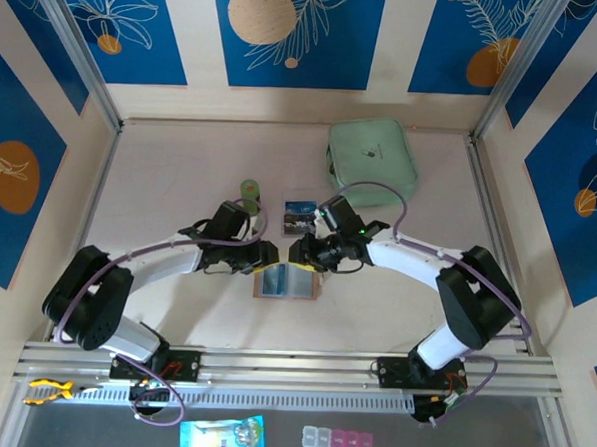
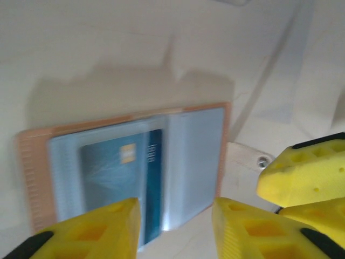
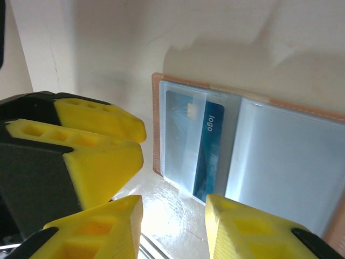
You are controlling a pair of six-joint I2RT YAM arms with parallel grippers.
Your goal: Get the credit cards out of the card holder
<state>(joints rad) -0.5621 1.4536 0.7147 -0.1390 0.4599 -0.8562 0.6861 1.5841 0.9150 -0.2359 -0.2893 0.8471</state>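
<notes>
The card holder [image 1: 286, 282] lies open on the table, tan-pink with grey-clear pockets. A blue credit card [image 2: 116, 167] sits in a pocket, and it shows again as the blue card [image 3: 207, 145] marked "logo". Another credit card [image 1: 300, 217] with dark and white print lies flat on the table behind the holder. My left gripper [image 1: 267, 257] hovers at the holder's far left corner, and the left gripper [image 2: 178, 229] is open over the holder's edge. My right gripper [image 1: 302, 252] faces it, tips nearly touching. The right gripper [image 3: 175, 226] is open over the holder's edge.
A mint-green zip pouch [image 1: 372, 159] lies at the back right. A small green cylinder [image 1: 250, 189] stands behind the left gripper. The holder's snap tab [image 2: 248, 156] sticks out on the table. Side walls close in the table on the left and right.
</notes>
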